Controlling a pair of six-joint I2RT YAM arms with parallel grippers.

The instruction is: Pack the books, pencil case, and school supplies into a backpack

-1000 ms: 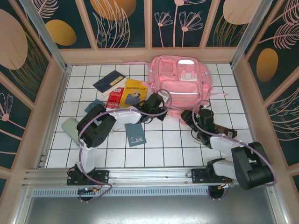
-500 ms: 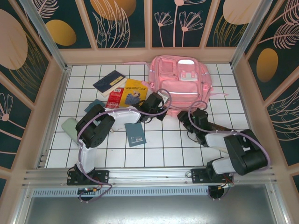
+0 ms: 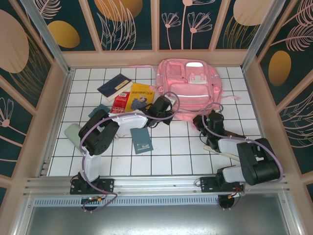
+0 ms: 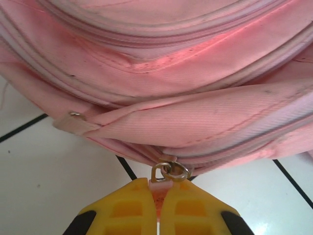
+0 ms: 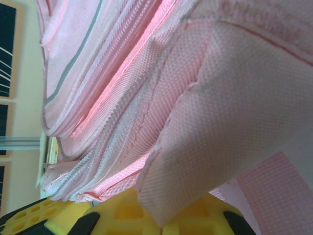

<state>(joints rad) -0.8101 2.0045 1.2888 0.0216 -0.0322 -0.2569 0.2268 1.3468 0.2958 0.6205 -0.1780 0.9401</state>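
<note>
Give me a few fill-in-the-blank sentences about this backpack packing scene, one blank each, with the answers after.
1. The left gripper is shut on the ___ pull of the backpack.
2. In the top view, the yellow book lies to the ___ of the backpack.
3. The backpack's fabric is ___ in colour.
Missing words: zipper; left; pink.

Two arms, left arm [image 3: 100, 131] and right arm [image 3: 257, 164], built alike: bulky black rounded joint housings joined by smooth white link shells. Black base blocks [image 3: 93, 186] bolted on the rail [image 3: 156, 182]. Thin lilac cable [image 3: 83, 164] looping from the rail up along each arm. Ends in yellow left fingers [image 4: 122, 210] and right fingers [image 5: 122, 208], moulded with rectangular recesses, black behind.
</note>
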